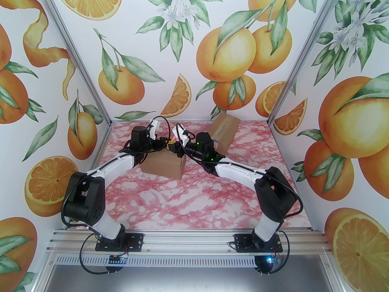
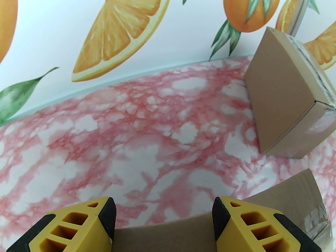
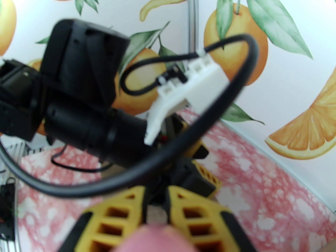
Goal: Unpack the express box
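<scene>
Orange-printed walls [image 1: 170, 41] surrounded a pink marble table [image 1: 194, 199]. Near its centre sat the brown express box [image 1: 165, 164], with the left gripper [image 2: 164, 214] spread apart over its flap. The right gripper [image 3: 156, 201] had its jaws nearly together by a blurred pink thing [image 3: 155, 237]; whether it gripped could not be told. A second taped box [image 2: 283, 98] leaned at the back, its markings unreadable.

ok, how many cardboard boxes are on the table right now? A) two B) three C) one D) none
A: a near box lies at the middle of the table, and a far box stands by the back wall.
</scene>
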`<move>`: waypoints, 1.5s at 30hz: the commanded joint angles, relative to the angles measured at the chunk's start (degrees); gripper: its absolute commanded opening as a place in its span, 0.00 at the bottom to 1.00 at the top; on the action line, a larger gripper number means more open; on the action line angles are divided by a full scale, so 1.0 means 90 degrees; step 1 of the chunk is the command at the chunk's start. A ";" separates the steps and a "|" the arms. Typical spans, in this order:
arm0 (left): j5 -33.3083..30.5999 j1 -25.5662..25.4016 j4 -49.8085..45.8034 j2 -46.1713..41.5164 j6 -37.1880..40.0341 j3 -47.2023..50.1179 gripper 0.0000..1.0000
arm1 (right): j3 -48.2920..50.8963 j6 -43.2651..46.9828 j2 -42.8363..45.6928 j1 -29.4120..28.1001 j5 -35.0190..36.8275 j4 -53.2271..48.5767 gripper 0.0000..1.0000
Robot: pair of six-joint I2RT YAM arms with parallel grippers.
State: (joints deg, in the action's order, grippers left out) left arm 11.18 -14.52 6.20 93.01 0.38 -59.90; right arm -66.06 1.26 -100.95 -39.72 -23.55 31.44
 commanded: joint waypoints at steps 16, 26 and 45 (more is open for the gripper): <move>0.0479 0.0110 -0.0072 -0.0050 0.0280 0.0713 0.63 | 0.0296 0.0183 -0.0201 0.0236 -0.0040 0.1289 0.00; 0.0478 0.0117 -0.0185 -0.0051 0.0385 0.0717 0.63 | 0.0221 -0.0087 -0.0444 0.0267 -0.0522 0.1380 0.00; 0.0418 0.0120 -0.0261 -0.0002 0.0563 0.0791 0.61 | 0.0440 -0.0802 -0.0308 0.0345 -0.0928 0.1107 0.00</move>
State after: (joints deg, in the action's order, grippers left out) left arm 14.57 -13.78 11.35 91.66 4.91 -55.35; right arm -63.29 -3.90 -103.94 -36.58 -28.45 42.17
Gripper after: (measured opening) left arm 0.614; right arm 0.191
